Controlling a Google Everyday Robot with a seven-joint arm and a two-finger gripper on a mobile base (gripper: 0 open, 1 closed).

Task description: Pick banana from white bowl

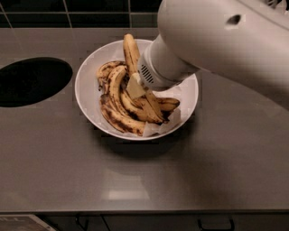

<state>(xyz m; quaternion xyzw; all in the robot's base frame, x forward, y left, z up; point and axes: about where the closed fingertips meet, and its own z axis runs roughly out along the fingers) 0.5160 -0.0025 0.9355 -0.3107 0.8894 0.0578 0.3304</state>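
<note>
The white bowl (88, 97) sits mid-counter with a paper liner and several browned bananas. The banana (130, 50), long and nearly straight, runs from beyond the bowl's far rim down under my wrist to the bowl's right side (156, 107). Its far end is tilted up over the rim. My gripper (135, 86) is over the middle of the bowl, closed around this banana at its middle. One pale finger (133, 85) shows against it; my white arm hides the other. The shorter, curved, blackened bananas (115, 106) lie to the left and beneath.
A dark round hole (31, 81) is cut into the grey counter (135, 176) at left. A black tiled wall (67, 13) runs along the back. My arm (226, 40) covers the upper right. The counter's front edge is at the bottom.
</note>
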